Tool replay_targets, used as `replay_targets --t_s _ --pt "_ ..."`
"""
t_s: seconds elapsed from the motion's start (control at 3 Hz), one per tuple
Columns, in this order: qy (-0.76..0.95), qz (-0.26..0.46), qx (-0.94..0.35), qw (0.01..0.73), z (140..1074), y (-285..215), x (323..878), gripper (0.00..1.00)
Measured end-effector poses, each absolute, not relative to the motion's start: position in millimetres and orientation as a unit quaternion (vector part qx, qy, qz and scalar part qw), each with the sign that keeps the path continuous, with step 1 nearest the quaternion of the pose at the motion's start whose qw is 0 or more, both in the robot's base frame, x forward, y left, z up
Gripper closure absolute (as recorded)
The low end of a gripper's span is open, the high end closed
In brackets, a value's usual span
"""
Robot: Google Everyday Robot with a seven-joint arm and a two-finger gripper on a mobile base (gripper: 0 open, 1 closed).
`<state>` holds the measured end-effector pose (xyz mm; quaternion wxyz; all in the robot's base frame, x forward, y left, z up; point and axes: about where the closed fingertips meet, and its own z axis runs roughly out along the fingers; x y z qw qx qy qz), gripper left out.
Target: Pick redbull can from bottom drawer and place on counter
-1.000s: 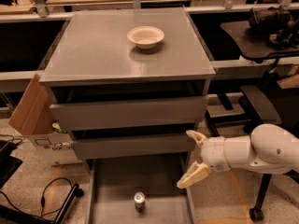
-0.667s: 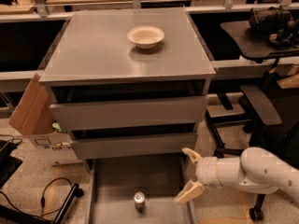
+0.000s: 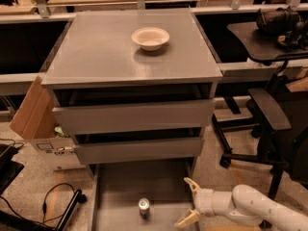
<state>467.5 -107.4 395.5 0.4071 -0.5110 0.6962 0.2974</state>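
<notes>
The redbull can (image 3: 144,208) stands upright in the open bottom drawer (image 3: 144,181), near the gripper (image 3: 189,202) at its nine o'clock, not touching. Gripper fingers are spread wide, holding nothing. A white bowl (image 3: 150,38) sits on the counter (image 3: 106,52) toward one o'clock. A cardboard box (image 3: 32,115) is at nine o'clock of the cabinet and a black chair (image 3: 265,110) at three.

The counter (image 3: 96,52) bears a white bowl (image 3: 150,38); the bottom drawer (image 3: 125,177) holds the redbull can (image 3: 144,208), with the spread pincer (image 3: 184,202) near it.
</notes>
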Motion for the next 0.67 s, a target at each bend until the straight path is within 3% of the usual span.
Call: replay_targets --t_s 0.33,0.67 --pt "0.705 0.323 -0.489 0.399 332.5 -96.1 480.0 0.00" --pt "0.705 0.323 -0.489 0.399 332.5 -96.0 480.0 0.00"
